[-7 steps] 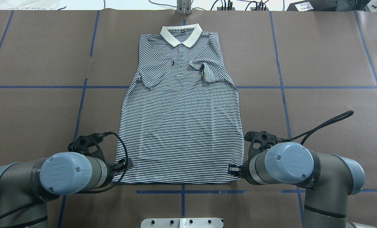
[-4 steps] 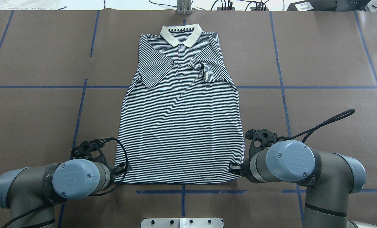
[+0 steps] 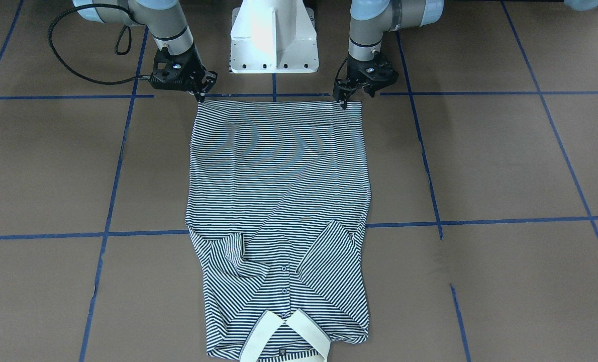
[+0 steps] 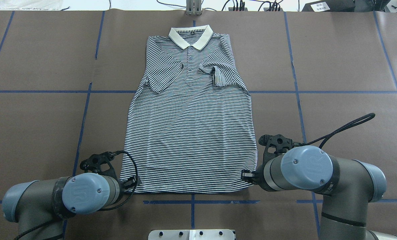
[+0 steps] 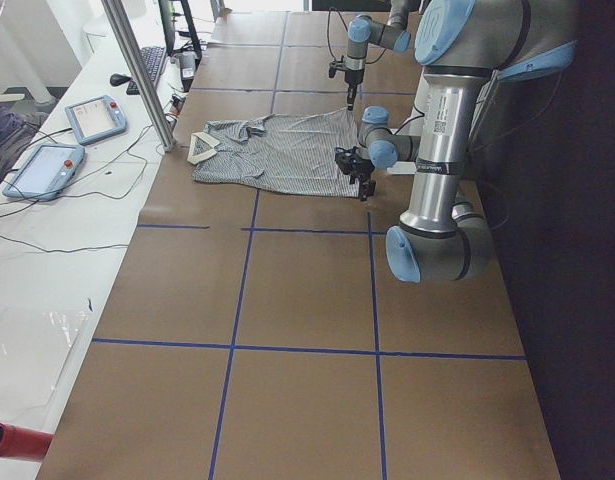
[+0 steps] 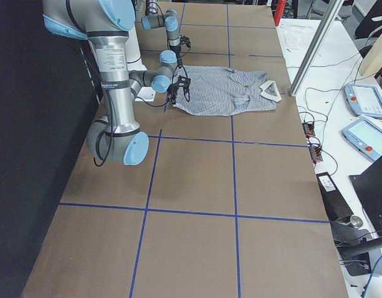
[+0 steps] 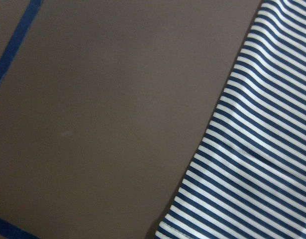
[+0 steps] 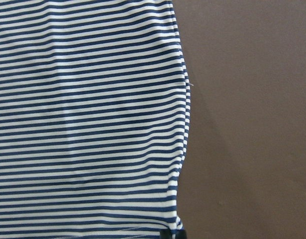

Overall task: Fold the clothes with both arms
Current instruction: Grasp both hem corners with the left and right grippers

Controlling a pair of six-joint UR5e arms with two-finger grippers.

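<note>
— Lying flat on the brown paper-covered table (image 4: 35, 133), does the navy-and-white striped polo shirt (image 4: 191, 133) have its cream collar (image 4: 176, 37) at twelve o'clock and its hem at six?

— Yes. The left black two-finger gripper (image 4: 132, 182) sits at the hem's seven o'clock corner, the right black two-finger gripper (image 4: 246, 175) at five o'clock. The left one is spread, the right one closed.

Both arms are folded in low and roughly mirrored, left arm (image 4: 85, 193) and right arm (image 4: 305, 168), wrists bent so the left gripper (image 3: 344, 100) and right gripper (image 3: 199, 95) point straight down, and only the right one's fingers are closed.
</note>
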